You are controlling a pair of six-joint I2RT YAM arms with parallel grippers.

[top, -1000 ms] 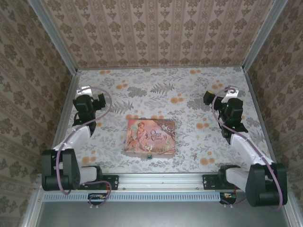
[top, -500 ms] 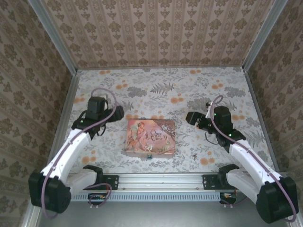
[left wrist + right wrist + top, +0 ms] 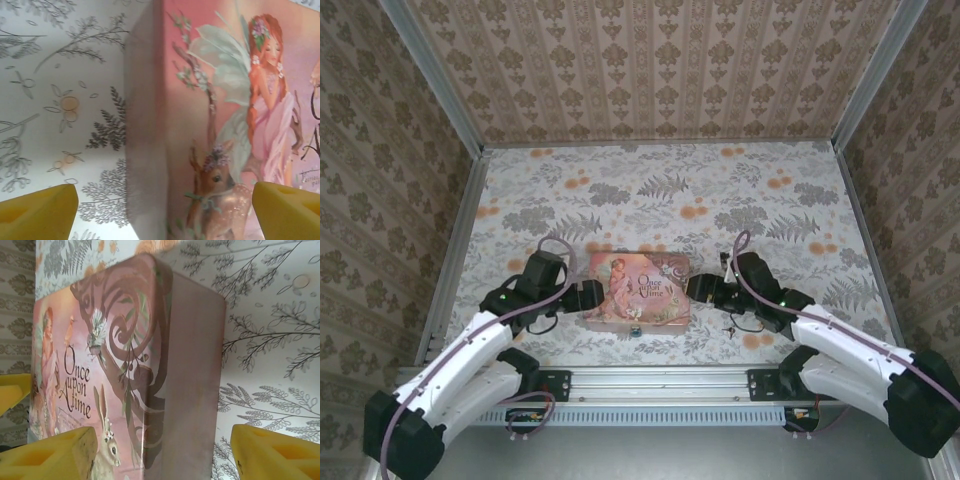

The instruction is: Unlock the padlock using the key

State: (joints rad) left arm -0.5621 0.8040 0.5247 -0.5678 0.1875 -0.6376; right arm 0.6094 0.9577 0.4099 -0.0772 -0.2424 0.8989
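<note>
I swung the wide-open left hand (image 3: 584, 297) and right hand (image 3: 699, 290) in beside the pink tin (image 3: 638, 288), the padlock (image 3: 634, 330) not yet reached.

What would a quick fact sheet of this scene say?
tin: pink, lying flat, centre of the table
padlock: tiny, dark, by the tin's near side
left claw: open, at the tin's left end
right claw: open, at the tin's right end
held: nothing
</note>
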